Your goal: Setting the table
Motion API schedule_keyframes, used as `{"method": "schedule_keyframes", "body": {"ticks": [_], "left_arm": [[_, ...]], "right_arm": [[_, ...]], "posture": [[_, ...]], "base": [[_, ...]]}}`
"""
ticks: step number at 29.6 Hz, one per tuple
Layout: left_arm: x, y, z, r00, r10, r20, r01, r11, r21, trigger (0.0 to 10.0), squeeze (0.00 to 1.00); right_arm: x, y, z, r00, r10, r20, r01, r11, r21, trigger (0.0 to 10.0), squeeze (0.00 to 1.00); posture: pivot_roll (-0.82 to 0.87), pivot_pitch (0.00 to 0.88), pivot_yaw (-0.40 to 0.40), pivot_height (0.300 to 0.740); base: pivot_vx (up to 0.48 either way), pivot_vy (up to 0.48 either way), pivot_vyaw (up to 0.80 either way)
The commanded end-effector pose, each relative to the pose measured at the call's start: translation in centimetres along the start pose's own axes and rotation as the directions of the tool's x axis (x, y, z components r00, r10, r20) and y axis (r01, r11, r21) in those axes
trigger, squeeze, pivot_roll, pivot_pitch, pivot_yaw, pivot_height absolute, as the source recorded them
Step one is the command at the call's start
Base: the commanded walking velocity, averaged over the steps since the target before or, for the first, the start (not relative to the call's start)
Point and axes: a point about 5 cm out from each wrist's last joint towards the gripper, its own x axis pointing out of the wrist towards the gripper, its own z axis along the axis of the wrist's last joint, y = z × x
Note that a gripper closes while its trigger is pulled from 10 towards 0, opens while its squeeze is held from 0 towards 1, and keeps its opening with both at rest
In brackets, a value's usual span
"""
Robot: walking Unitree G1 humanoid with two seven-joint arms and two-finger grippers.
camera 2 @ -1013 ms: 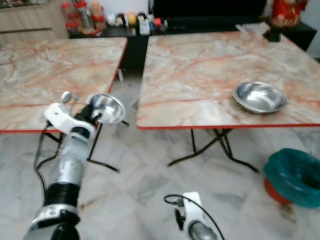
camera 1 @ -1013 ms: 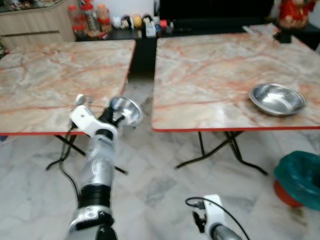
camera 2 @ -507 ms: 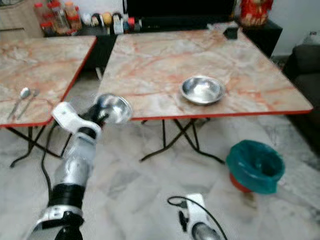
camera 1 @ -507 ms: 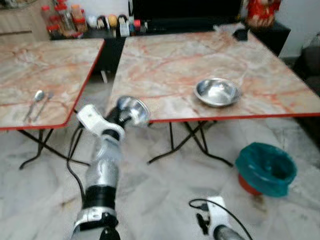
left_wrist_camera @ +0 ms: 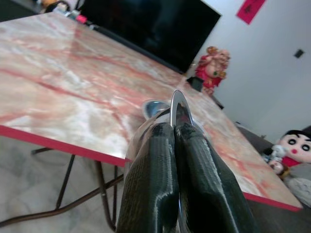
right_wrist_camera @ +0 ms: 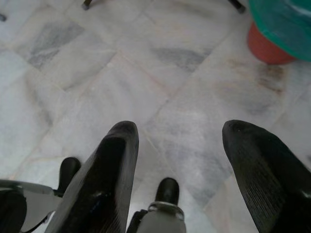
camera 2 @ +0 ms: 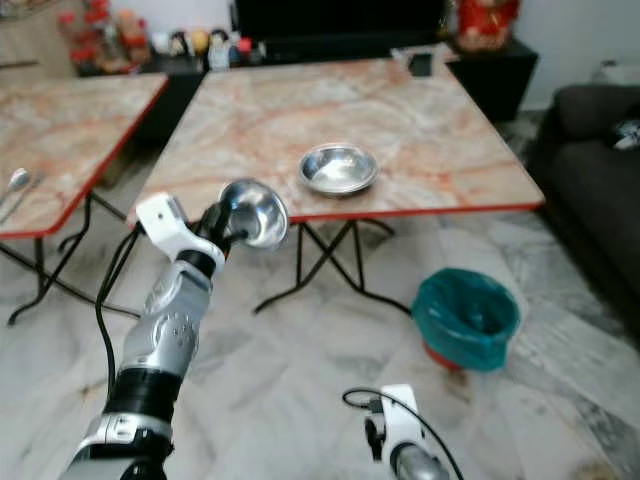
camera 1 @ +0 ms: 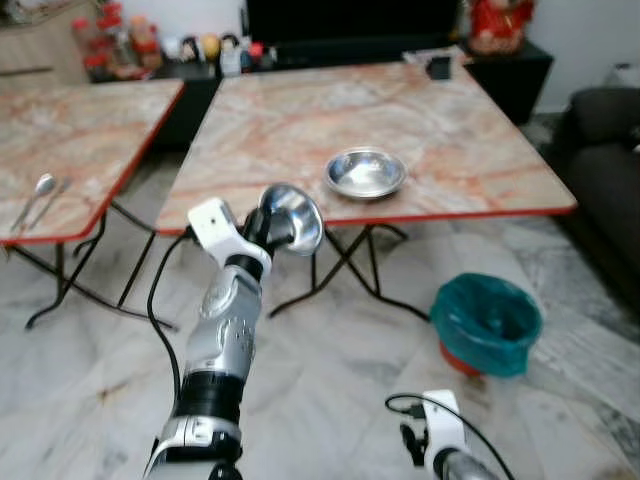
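Carry step: my left fingers are clamped tight on a steel bowl's rim, just short of the marble surface. Next, I'd reach over its red edge and set down beside the second bowl. Right fingers spread wide, empty, over the floor.

Left gripper: fingers run off the wrist view's lower edge and cover most of the held steel bowl; just a thin rim edge shows above them.

Second bowl on table: largely behind the fingers in that view.

Right gripper: both fingers cut by frame edge.

Bin: cropped at corner.

Shelf clutter: blurred, unidentifiable.

Spoon: small, detail unclear.
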Motion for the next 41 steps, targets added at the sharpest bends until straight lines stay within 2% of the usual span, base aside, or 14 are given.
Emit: {"method": "schedule_keyframes", "body": {"ticks": [1,41], "left_arm": [[-0.05,0.59,1.31,0.999,-0.004,0.045,0.001,0.998,0.058,10.0,0.0],[-0.1,-0.35,1.21,0.998,-0.055,0.034,0.052,0.995,0.083,10.0,0.0]], "right_arm": [[0.13,0.92,0.14,1.0,0.02,0.003,-0.02,1.0,0.015,10.0,0.0],[0.13,1.21,0.1,1.0,0.02,0.01,-0.02,1.0,0.024,10.0,0.0]], "posture": [[0.01,0.018,0.038,0.74],[0.01,0.022,0.05,0.74]], "base": [[0.337,0.0,0.0],[0.415,0.0,-0.04]]}}
